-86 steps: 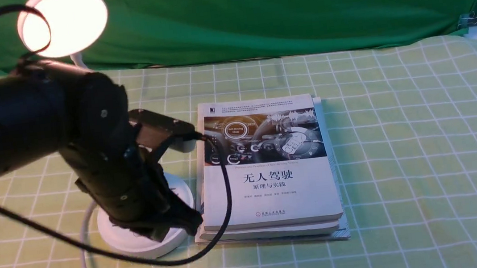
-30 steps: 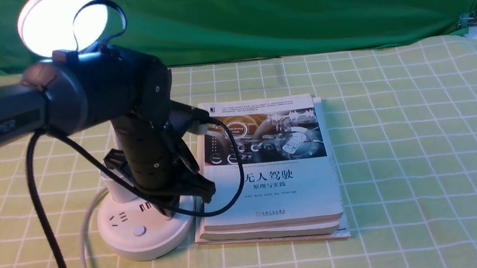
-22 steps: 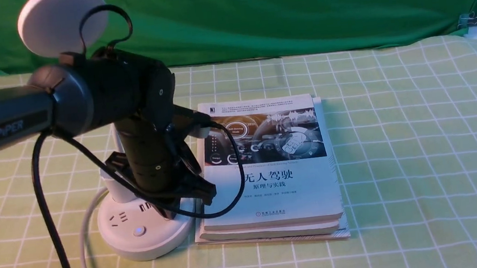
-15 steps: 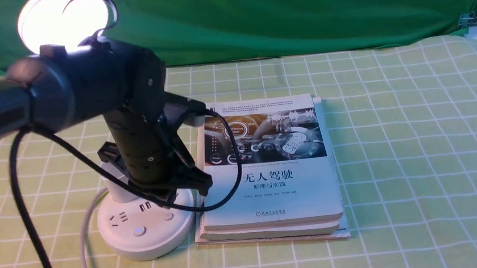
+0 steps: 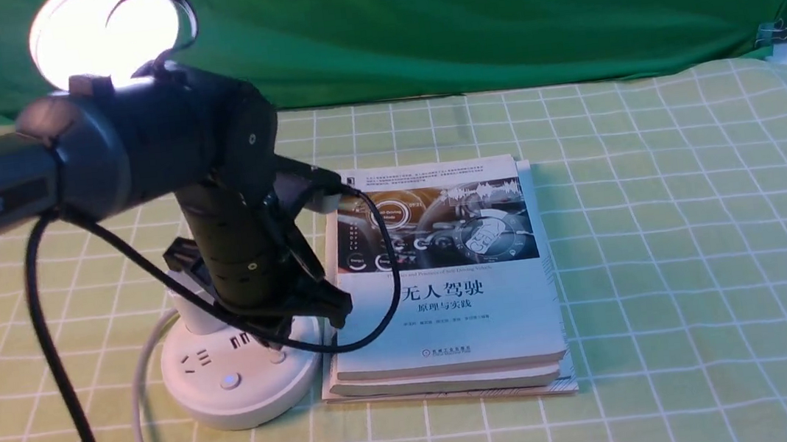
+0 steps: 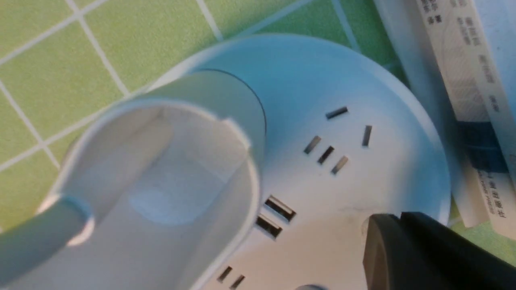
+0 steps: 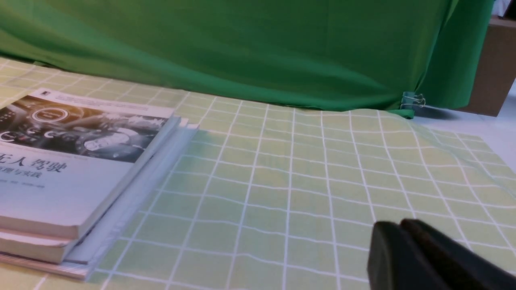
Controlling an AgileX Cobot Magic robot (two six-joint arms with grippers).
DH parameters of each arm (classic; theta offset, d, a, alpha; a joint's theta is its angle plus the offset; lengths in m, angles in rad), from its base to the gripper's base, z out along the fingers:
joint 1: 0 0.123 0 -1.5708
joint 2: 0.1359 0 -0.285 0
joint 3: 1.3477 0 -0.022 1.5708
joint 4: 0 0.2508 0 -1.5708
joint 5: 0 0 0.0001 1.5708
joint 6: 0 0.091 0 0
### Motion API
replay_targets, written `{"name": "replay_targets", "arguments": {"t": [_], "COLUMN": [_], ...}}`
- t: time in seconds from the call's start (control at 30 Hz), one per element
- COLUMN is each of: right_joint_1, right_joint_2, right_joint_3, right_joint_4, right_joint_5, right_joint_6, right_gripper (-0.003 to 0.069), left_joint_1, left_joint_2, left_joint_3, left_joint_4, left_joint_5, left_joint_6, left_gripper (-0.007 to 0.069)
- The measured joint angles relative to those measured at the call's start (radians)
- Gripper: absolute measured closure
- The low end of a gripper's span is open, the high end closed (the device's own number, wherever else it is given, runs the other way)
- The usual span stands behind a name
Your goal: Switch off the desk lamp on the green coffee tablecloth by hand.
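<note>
1. Front view: a white desk lamp (image 5: pixel 236 402) with a round disc head and a thin bendy neck stands on the light green tablecloth (image 5: pixel 664 257) with its grid of thin white lines. It is on the robot's left side, its round base just beside a stack of white paperback books (image 5: pixel 449 318).
2. The disc head (image 5: pixel 95 40) glows brightly in front of the plain dark green backdrop fabric (image 5: pixel 488 10), so the lamp is lit.
3. The black left arm (image 5: pixel 133 147), marked "PiPER", reaches in from the left edge and bends down over the base.
4. The left gripper (image 5: pixel 268 339) has its fingers pressed together and holds nothing. Its tip sits at the right-hand round button (image 5: pixel 277 356). Whether it touches the button cannot be told. The left-hand button (image 5: pixel 231 380) is uncovered.
5. Left wrist view: the cup-shaped holder (image 6: pixel 161 161), the socket slots (image 6: pixel 326 153) and two USB ports (image 6: pixel 278 207) show, with the left gripper (image 6: pixel 397 241) low over the base on the side nearest the books.
6. Right wrist view: the right gripper (image 7: pixel 399 249) is closed and empty, above bare cloth and well apart from the books.
7. A black cable (image 5: pixel 63 377) hangs from the left arm, and a loop of it crosses the top book's cover.
</note>
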Motion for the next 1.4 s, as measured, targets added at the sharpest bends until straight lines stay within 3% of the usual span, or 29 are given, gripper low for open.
{"name": "replay_targets", "arguments": {"t": [0.33, 0.5, 0.73, 0.87, 0.93, 1.07, 1.4], "right_joint_1": [0.000, 0.000, 0.000, 0.000, 0.000, 0.000, 0.000], "right_joint_2": [0.000, 0.000, 0.000, 0.000, 0.000, 0.000, 0.000], "right_joint_3": [0.000, 0.000, 0.000, 0.000, 0.000, 0.000, 0.000], "right_joint_4": [0.000, 0.000, 0.000, 0.000, 0.000, 0.000, 0.000], "right_joint_5": [0.000, 0.000, 0.000, 0.000, 0.000, 0.000, 0.000], "right_joint_6": [0.000, 0.000, 0.000, 0.000, 0.000, 0.000, 0.000], "right_gripper": [0.0629, 0.0629, 0.0629, 0.0629, 0.0629, 0.0629, 0.0629], "left_joint_1": [-0.003, -0.016, -0.021, -0.021, -0.021, -0.021, -0.021], "left_joint_2": [0.019, -0.111, -0.442, -0.660, -0.821, -0.983, -1.166], "left_joint_3": [-0.001, 0.036, 0.305, 0.500, 0.652, 0.814, 1.005], "left_joint_4": [-0.005, -0.008, -0.094, -0.144, -0.168, -0.176, -0.117], "left_joint_5": [0.000, -0.028, -0.233, -0.442, -0.657, -0.854, -0.924], "left_joint_6": [0.000, -0.010, -0.019, -0.019, -0.019, -0.019, -0.019], "left_gripper": [0.0620, 0.0620, 0.0620, 0.0620, 0.0620, 0.0620, 0.0620]}}
